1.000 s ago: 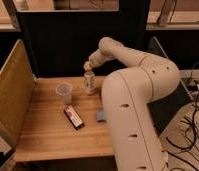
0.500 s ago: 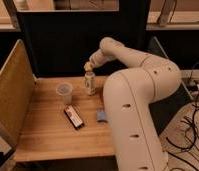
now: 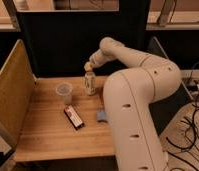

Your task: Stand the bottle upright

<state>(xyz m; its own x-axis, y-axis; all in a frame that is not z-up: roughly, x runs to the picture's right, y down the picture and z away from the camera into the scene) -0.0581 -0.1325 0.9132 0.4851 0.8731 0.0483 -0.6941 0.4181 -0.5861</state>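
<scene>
The bottle (image 3: 90, 84) is a small slim cream-white bottle with a pale label. It stands upright on the wooden table (image 3: 48, 130), near the far edge and just right of the cup. My gripper (image 3: 88, 67) hangs right above the bottle's capped neck, at the end of the big white arm (image 3: 138, 95) that curves in from the right. The gripper touches or nearly touches the top of the bottle.
A translucent plastic cup (image 3: 64, 92) stands left of the bottle. A flat dark packet (image 3: 73, 117) lies in the middle of the table, and a small blue object (image 3: 101, 116) sits beside the arm. A tan panel (image 3: 10, 97) walls the left side.
The gripper has stayed at the bottle's top. The bottle stays upright in the same spot.
</scene>
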